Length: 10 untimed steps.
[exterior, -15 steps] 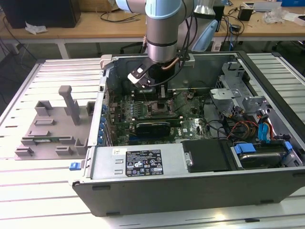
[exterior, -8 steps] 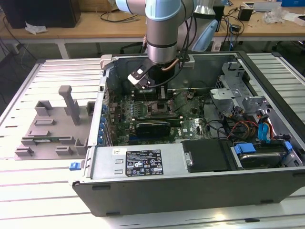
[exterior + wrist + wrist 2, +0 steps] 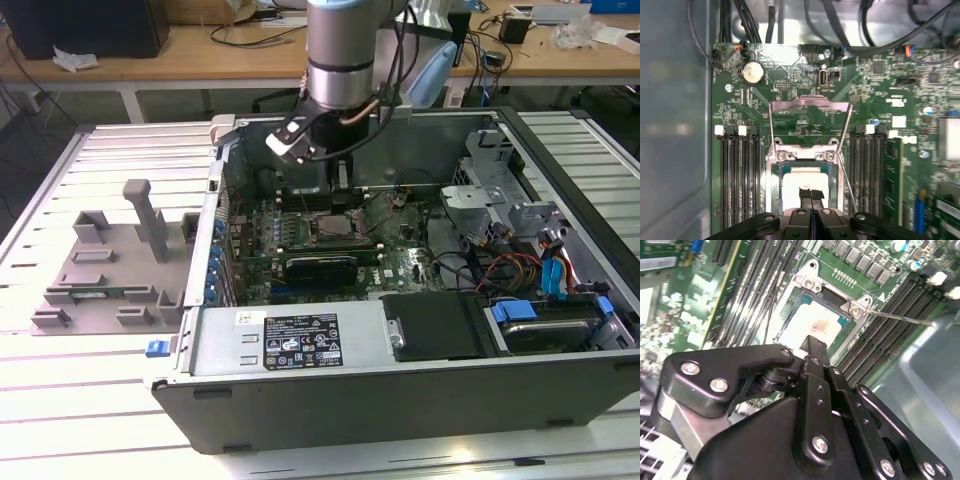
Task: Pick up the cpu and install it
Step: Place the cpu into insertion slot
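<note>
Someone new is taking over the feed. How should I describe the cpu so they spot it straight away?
Start at the open computer case and find the green motherboard inside. Between the two banks of black memory slots sits a metal-framed socket. The cpu is the pale silvery square inside it, the only bright flat face there, at the gripper tip.

A robot arm (image 3: 340, 50) reaching down into an open computer case (image 3: 400, 390), tool (image 3: 338, 195) low over the green board (image 3: 400, 265), grey tray (image 3: 100, 280) on the exterior view's left, white table (image 3: 80, 400) underneath
</note>
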### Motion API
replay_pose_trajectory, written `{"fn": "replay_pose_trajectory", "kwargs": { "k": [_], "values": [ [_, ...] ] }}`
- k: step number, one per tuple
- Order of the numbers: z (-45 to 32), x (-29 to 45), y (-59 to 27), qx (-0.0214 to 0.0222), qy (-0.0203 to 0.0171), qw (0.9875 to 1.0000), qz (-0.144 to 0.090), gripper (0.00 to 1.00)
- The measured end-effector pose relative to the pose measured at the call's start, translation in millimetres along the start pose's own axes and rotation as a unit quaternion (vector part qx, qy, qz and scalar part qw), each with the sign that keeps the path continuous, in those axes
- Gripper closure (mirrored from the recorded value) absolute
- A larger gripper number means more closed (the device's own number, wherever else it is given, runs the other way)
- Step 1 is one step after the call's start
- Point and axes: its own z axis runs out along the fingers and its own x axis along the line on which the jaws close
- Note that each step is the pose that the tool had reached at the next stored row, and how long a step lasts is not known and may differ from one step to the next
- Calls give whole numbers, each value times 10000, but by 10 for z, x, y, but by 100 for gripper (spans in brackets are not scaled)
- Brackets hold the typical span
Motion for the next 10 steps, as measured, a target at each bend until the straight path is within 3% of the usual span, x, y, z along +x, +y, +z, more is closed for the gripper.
{"fn": "replay_pose_trajectory", "kwargs": {
  "k": [3,10],
  "values": [
    [-95,3,2,-1,-41,10000,-1,89],
    [-101,6,2,-1,-82,10000,-1,89]
  ]
}}
